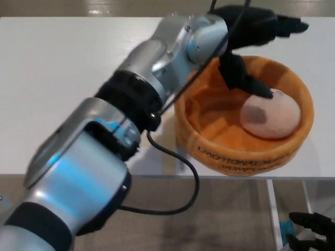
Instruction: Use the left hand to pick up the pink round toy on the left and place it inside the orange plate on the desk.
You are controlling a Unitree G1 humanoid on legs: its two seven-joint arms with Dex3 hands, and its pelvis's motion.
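Left robot hand open and empty, just above pink round toy inside orange plate.

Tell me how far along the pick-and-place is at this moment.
Done: the pink round toy lies inside the orange plate on the desk. In hand: nothing; the left hand is open above the plate's far rim, its thumb just over the toy. Left: only drawing the left arm away. The right hand sits low beside the desk.

white desk, grey-brown floor
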